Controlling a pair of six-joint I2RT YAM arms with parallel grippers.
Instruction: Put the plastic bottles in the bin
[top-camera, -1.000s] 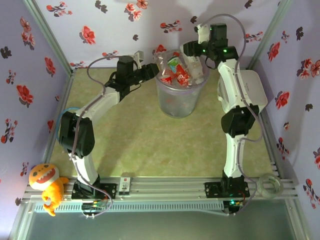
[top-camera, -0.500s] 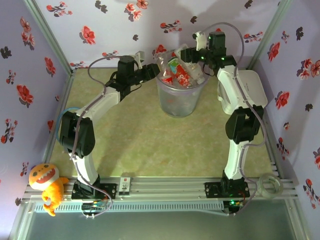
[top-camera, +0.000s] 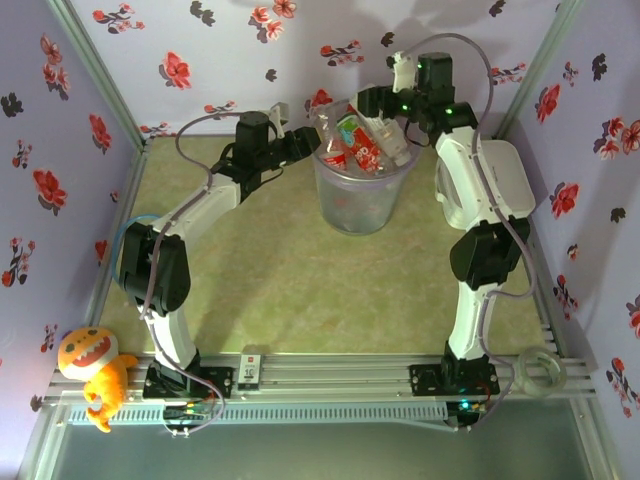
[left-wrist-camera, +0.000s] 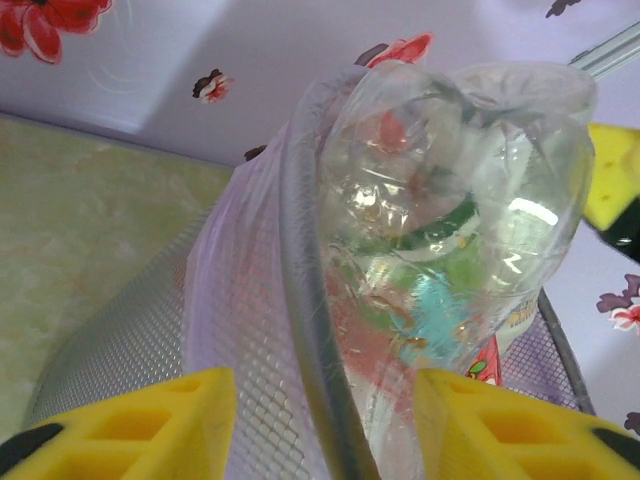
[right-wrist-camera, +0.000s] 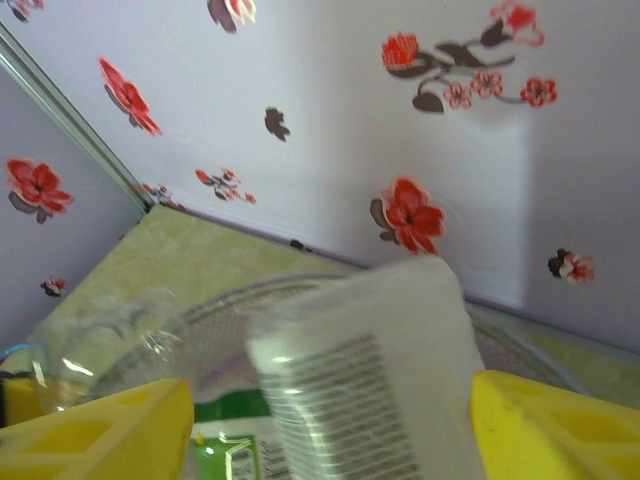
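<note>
Right tool (right-wrist-camera: 330, 405): fingers spread, flanking a plastic bottle (right-wrist-camera: 370, 330) over the bin (top-camera: 350, 215). Left tool (left-wrist-camera: 325, 415): spread, astride the rim (left-wrist-camera: 300, 250). Recommended: withdraw straight upward, letting it drop inside.

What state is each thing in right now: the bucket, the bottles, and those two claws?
Bin: upright, heaped past its rim.
Bottles: piled in the bin, the top ones poking above the rim.
Left gripper: open, one finger on either side of the bin's rim.
Right gripper: over the bin, fingers apart with a clear bottle between them; grip unclear.
</note>
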